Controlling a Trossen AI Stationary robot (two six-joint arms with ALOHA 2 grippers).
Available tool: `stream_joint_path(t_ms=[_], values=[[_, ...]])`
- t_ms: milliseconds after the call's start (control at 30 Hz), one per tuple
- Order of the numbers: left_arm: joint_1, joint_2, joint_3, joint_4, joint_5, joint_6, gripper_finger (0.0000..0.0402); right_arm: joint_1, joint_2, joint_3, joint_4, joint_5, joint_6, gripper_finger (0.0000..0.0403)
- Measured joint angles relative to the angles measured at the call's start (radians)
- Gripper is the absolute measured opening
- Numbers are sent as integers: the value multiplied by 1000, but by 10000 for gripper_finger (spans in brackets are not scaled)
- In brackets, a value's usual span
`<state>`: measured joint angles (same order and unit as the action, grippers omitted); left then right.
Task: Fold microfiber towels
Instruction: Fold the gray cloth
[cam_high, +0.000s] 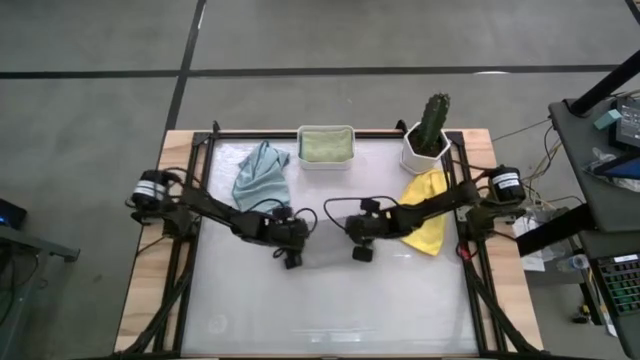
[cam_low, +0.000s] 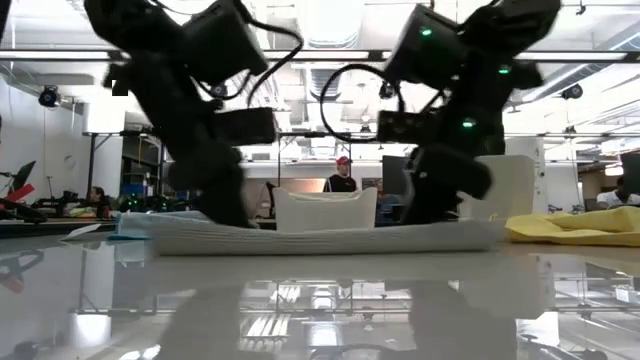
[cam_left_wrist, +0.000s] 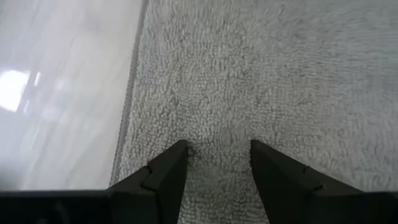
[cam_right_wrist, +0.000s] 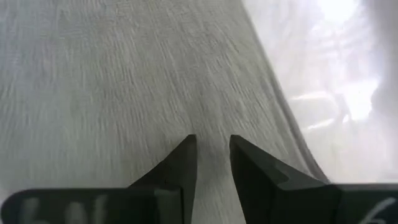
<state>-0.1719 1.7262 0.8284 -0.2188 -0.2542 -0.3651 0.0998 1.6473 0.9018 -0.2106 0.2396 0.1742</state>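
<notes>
- 2 pincers are down on 1 grey towel (cam_high: 325, 245) that lies flat near the middle of the table (cam_high: 330, 320), hard to tell from the pale tabletop in the high view.
- Left pincer (cam_high: 291, 258) stands at the towel's left end. In the left wrist view its 2 fingers (cam_left_wrist: 165, 177) are parted with grey pile showing in the gap, tips pressed onto the cloth (cam_left_wrist: 261, 74) just inside its hemmed edge; nothing is pinched between them.
- Right pincer (cam_high: 361, 252) stands at the towel's right end. In the right wrist view its fingers (cam_right_wrist: 180, 165) stand close together with only a narrow slot; the cloth (cam_right_wrist: 112, 81) lies under the tips, and I cannot tell whether a fold of it is caught.
- Low view: the grey towel (cam_low: 320, 238) stretches as a low flat strip between the 2 arms, both touching it from above.
- Pale blue-grey towel (cam_high: 261, 175) lies crumpled at the back left of the table, its lower end reaching the left arm.
- Yellow towel (cam_high: 426, 224) lies bunched at the right, under the right arm's forearm and behind its pincer.
- Sage green towel (cam_high: 325, 146) sits inside a white tub (cam_high: 325, 164) at the far edge.
- Cactus (cam_high: 432, 122) in a white pot (cam_high: 424, 157) stands at the far right, just beyond the yellow towel.
- At least 3 people show in the room behind the table.
</notes>
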Motion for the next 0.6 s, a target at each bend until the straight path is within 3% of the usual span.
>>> stream_joint_path(t_ms=[200,600], values=[[-3,-136,-13,-246,22,-134,163,-61,-6,72,61,1,-162,89],[-41,-291,-17,-200,16,-146,163,-39,-21,125,51,-13,-146,89]])
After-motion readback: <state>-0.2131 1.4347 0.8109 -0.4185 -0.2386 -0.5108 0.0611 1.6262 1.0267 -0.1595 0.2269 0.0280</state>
